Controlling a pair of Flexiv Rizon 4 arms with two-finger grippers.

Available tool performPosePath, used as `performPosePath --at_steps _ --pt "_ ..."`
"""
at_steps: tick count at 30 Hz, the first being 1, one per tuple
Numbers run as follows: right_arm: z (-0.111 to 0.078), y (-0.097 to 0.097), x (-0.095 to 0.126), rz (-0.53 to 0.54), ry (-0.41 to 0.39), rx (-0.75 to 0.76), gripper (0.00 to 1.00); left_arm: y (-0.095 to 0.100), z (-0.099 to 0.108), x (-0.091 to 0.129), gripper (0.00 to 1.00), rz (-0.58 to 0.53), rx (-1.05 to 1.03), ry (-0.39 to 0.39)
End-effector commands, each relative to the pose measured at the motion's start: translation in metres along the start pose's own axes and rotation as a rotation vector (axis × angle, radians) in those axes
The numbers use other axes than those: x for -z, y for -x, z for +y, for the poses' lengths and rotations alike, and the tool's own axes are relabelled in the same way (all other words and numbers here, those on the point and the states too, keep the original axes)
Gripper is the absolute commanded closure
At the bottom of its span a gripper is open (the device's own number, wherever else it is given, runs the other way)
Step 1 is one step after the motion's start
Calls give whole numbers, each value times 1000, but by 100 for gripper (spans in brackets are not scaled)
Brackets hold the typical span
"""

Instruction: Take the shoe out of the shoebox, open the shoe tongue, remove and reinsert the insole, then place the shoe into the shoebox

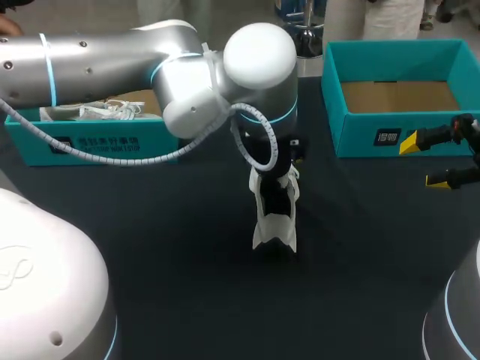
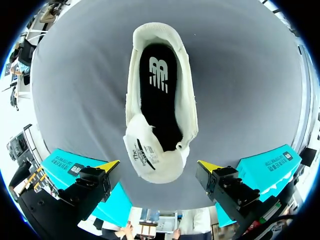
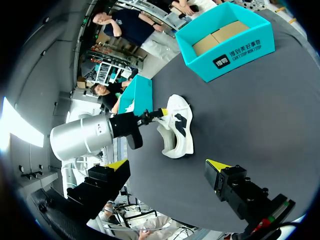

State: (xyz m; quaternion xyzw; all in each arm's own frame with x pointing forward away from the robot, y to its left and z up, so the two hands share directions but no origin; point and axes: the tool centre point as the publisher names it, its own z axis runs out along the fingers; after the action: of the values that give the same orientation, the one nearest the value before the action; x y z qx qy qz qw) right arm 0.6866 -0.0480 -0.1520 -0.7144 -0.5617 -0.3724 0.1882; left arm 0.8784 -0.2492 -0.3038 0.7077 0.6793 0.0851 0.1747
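Because the left arm [image 1: 112, 64] crosses above it in the head view, only the lower half of the shoe [image 1: 274, 225] shows there. Part of the left box [image 1: 30, 142] is hidden behind that arm. Something white and crumpled lies in it, too blocked to make out. The right gripper [image 1: 422, 161] is partly cut off at that view's edge.

From the left wrist, the shoe is seen from straight above. It is white and stands on the dark table [image 2: 240, 90] between the two teal boxes, touching neither. Its tongue [image 2: 150, 155] is folded out, and the black insole [image 2: 160, 105] lies inside. The left gripper [image 2: 159, 166] hangs over the tongue, fingers spread wide and clear of it. The right gripper's fingers are likewise apart and hold nothing. It is well off to the shoe's side, near the right box [image 1: 352, 127], whose brown floor shows.
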Motion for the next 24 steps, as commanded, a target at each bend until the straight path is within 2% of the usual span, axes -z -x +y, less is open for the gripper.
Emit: performPosePath --at_steps 1,4,5,6,11,12,13,24 --pt "-2 0 0 -2 3 -1 0 -6 9 14 4 3 -3 13" --pt "-2 0 0 -2 3 -1 0 -7 19 21 24 6 -10 36" --pt "-2 0 0 -2 3 -1 0 -8 22 23 25 7 -12 45" --pt "-2 0 0 -2 3 -1 0 -8 25 25 40 7 -17 46" --pt "-2 0 0 -2 3 -1 0 -7 32 32 64 -4 -39 48" --pt "-2 0 0 -2 3 -1 0 -7 32 32 87 -3 -52 56" --pt "-2 0 0 -2 3 -1 0 -6 33 32 100 -11 -60 55" --pt "-2 0 0 -2 3 -1 0 -1 43 32 100 -17 -36 83"
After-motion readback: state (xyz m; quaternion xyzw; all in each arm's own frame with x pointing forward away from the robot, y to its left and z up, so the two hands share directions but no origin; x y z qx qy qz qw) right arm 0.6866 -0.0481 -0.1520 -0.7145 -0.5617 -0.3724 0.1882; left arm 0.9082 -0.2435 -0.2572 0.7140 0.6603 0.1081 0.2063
